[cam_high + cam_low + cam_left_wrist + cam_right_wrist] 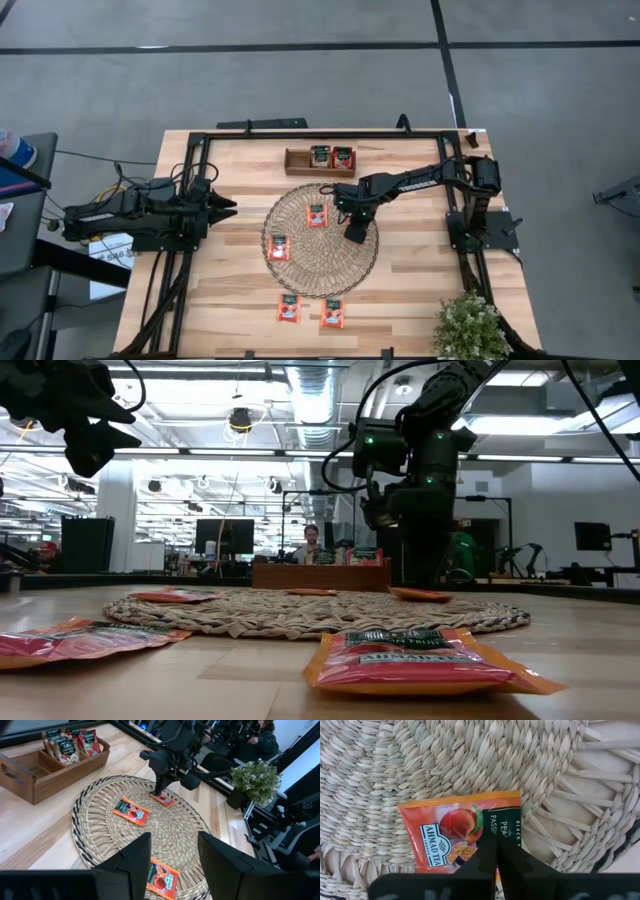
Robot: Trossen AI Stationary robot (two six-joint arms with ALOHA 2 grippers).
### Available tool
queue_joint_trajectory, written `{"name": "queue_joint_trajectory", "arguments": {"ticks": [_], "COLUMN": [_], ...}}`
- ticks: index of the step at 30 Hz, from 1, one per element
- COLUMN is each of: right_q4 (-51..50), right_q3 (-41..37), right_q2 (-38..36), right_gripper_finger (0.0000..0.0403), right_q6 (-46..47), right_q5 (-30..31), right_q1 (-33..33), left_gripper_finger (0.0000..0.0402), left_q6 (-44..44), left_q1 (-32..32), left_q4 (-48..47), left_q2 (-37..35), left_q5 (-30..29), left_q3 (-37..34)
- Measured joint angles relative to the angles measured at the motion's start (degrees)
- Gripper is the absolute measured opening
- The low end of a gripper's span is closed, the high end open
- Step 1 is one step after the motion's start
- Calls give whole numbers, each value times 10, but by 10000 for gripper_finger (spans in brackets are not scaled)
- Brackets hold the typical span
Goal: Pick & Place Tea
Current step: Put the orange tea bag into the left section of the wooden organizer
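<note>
The right gripper [496, 851] has its jaws pressed together on nothing, over a red-orange tea sachet [457, 832] lying on the woven mat [470, 760]. With so thin a pinch, lifting may let it slip free.

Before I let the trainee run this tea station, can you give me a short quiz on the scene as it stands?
1. How many tea sachets lie on the table off the woven mat? A one, B two, C four.
2. True or false: the left gripper is above the woven mat.
3. Fill in: the right gripper is down on a peach sachet that lies on the ____.

Key: 1 B. 2 False, it waits beside the mat, open. 3 woven mat.
</note>
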Motion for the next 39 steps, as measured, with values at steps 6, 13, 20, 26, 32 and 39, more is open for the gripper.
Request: {"name": "queue_joint_trajectory", "arguments": {"ticks": [6,13,20,26,32,39], "right_q4": [-41,-55,-72,-74,-88,-86], "right_q3": [22,62,64,64,64,64], "right_q2": [-1,-3,-3,-5,-3,-3], "right_gripper_finger": [0,0,0,40,115,173], "right_q6": [0,-20,-18,-17,-17,-17], "right_q5": [2,4,14,2,-2,30], "right_q1": [1,1,-6,-7,-7,-7], "left_gripper_finger": [154,154,154,154,154,154], "left_q6": [0,2,2,2,2,2], "left_q1": [0,0,0,0,0,0], "left_q4": [0,0,0,0,0,0], "left_q2": [0,0,0,0,0,0], "left_q5": [0,0,0,0,0,0], "left_q3": [0,0,0,0,0,0]}}
